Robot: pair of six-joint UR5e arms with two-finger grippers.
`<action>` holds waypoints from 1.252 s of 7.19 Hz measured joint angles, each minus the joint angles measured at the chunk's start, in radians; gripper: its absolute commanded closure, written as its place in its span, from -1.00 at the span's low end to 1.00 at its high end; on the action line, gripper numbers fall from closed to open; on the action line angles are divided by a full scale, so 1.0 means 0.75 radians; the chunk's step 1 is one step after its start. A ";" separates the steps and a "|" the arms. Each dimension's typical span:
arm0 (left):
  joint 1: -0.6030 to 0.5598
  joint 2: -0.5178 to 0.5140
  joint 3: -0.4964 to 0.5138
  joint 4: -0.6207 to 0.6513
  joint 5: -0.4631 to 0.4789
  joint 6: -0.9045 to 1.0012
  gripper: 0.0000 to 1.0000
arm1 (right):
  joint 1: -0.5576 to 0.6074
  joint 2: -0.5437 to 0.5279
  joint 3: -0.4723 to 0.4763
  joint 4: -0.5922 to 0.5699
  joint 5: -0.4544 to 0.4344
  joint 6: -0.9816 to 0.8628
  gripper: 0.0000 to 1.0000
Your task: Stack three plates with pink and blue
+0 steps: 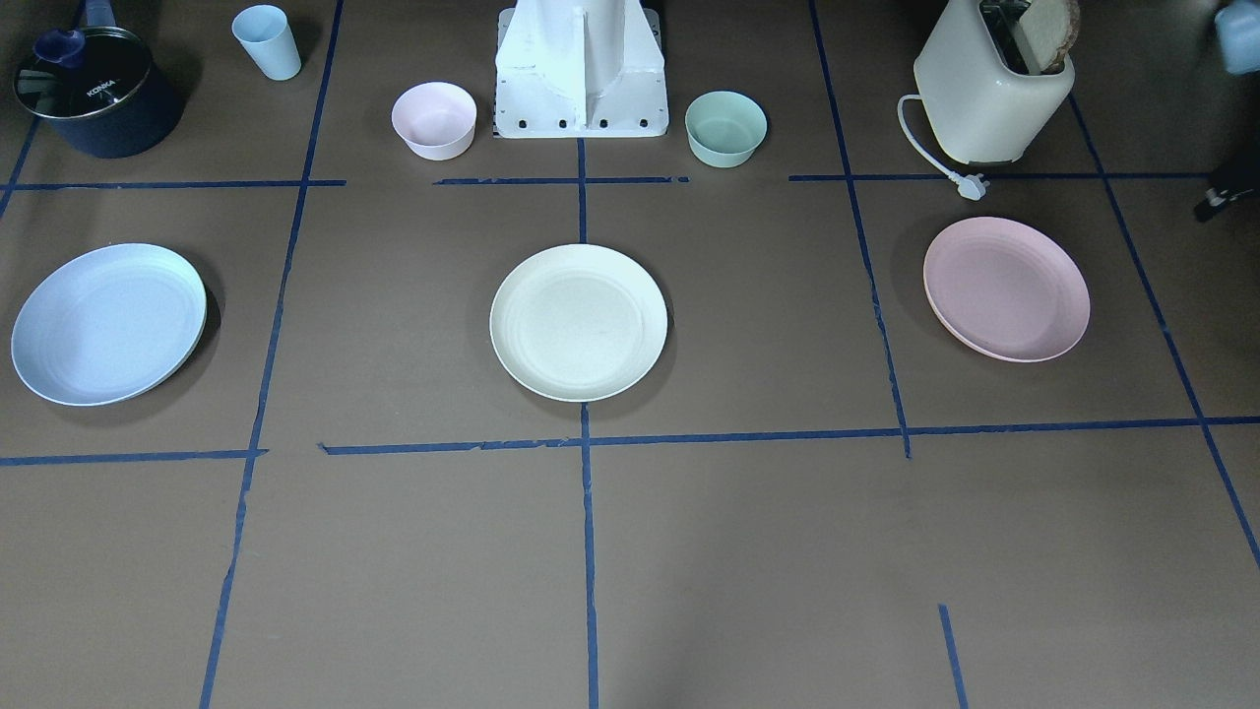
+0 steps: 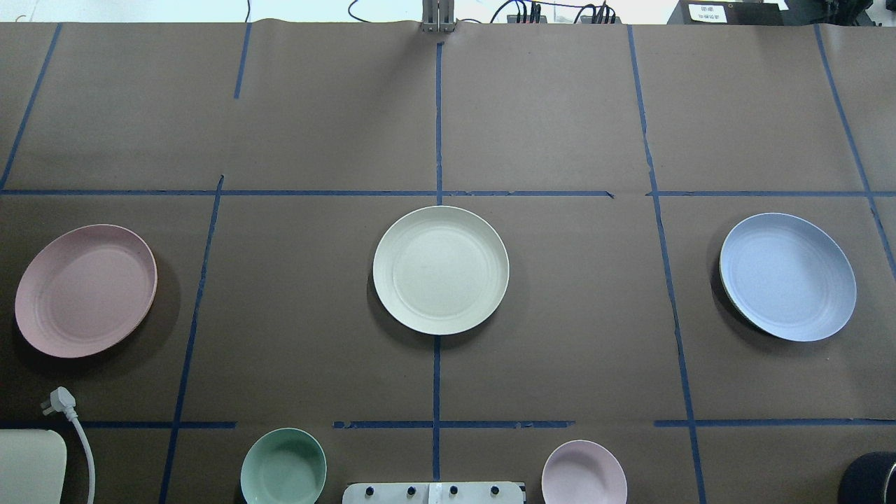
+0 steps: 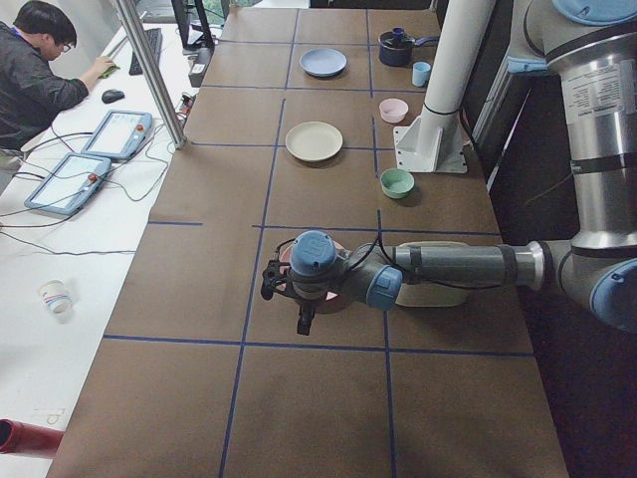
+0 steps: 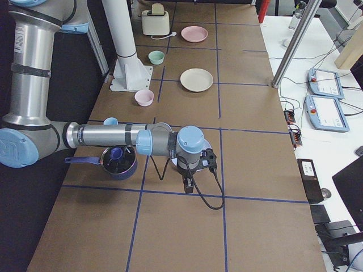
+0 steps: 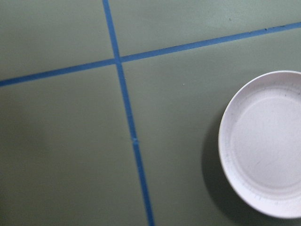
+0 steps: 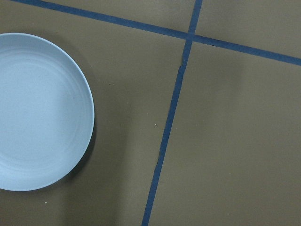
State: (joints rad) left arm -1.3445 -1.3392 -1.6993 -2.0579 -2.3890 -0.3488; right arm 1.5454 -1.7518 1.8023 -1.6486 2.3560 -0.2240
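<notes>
Cream plate (image 1: 579, 322) at centre of front-facing view, flat on brown table (image 1: 768, 551), lying across blue tape line (image 1: 588, 551). Blue plate (image 1: 108, 323) at middle left, pink plate (image 1: 1006, 289) at middle right. All three well apart, none stacked. Dark pot (image 1: 98, 94) at upper left, "KONKA" readable on top. Toaster (image 1: 992, 89) at upper right. Left gripper (image 3: 267, 282) at centre of left side view, right gripper (image 4: 185, 177) at centre of right side view. Cannot tell whether fingers of either are spread or pressed together.
</notes>
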 measured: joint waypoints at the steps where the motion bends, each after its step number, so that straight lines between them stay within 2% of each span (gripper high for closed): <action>1: 0.133 -0.019 0.090 -0.226 0.082 -0.265 -1.00 | -0.005 0.000 -0.001 0.000 0.007 0.000 -1.00; 2: 0.245 -0.060 0.174 -0.375 0.131 -0.454 -1.00 | -0.009 0.000 -0.002 -0.001 0.013 0.000 -1.00; 3: 0.328 -0.104 0.235 -0.442 0.150 -0.554 -1.00 | -0.012 0.000 -0.002 -0.001 0.018 0.000 -1.00; 4: 0.386 -0.134 0.276 -0.466 0.157 -0.594 -0.27 | -0.012 0.000 -0.002 -0.001 0.020 0.000 -1.00; 5: 0.417 -0.148 0.297 -0.475 0.158 -0.610 0.83 | -0.013 0.000 -0.002 -0.001 0.020 -0.001 -1.00; 6: 0.429 -0.153 0.304 -0.479 0.154 -0.633 0.99 | -0.014 0.000 -0.002 -0.001 0.021 -0.002 -1.00; 9: 0.429 -0.152 0.284 -0.490 0.115 -0.675 1.00 | -0.013 0.000 -0.002 -0.001 0.021 -0.002 -1.00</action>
State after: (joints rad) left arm -1.0225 -1.4529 -1.4866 -2.4256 -2.3027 -0.8552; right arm 1.5354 -1.7518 1.8009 -1.6490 2.3715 -0.2255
